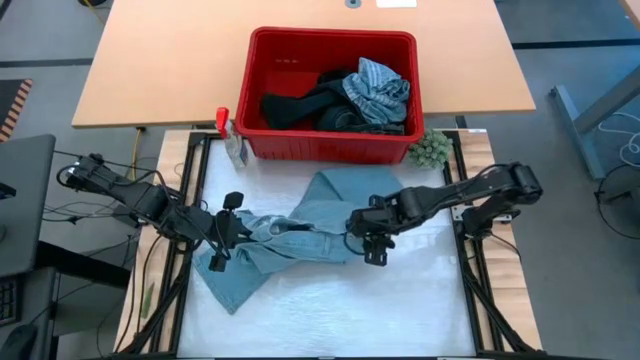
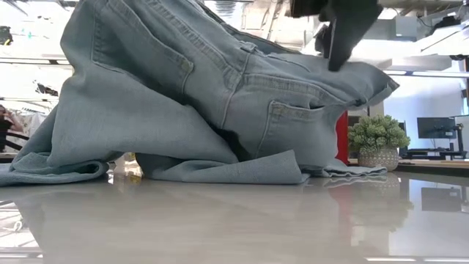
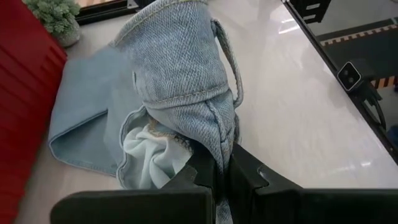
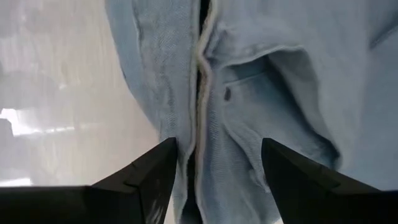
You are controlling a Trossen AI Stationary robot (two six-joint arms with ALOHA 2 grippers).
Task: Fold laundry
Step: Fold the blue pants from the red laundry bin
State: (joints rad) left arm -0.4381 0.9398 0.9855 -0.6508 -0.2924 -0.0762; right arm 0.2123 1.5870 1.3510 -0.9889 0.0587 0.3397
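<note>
While the high view lays out the whole table, only my wrist cameras settle what my pincers are doing. My left gripper (image 1: pixel 222 243) sits at about nine o'clock on the white work surface (image 1: pixel 400 310), and its wrist view shows both fingers (image 3: pixel 202 171) pinched tight on a bunched fold of the light blue jeans (image 1: pixel 285 240), waistband and belt loop standing up ahead of them. My right gripper (image 1: pixel 372 245) sits near three o'clock of the garment; its wrist view shows the fingers (image 4: pixel 146 171) spread wide over the denim, a seam and a rivet between them, nothing gripped.

From above, the jeans lie crumpled across the table's centre, one leg trailing toward seven o'clock, the other end reaching toward twelve o'clock and the red basket (image 1: pixel 270 60). That basket holds more garments (image 1: pixel 350 100), dark ones and a grey-blue striped one, seen in no other view. A small green plant (image 1: pixel 430 148) stands just beside the basket's corner at about two o'clock.

The low view alone shows the denim raised off the table in a hump, a rear pocket (image 2: pixel 289 128) facing the camera, edges resting on the surface.
</note>
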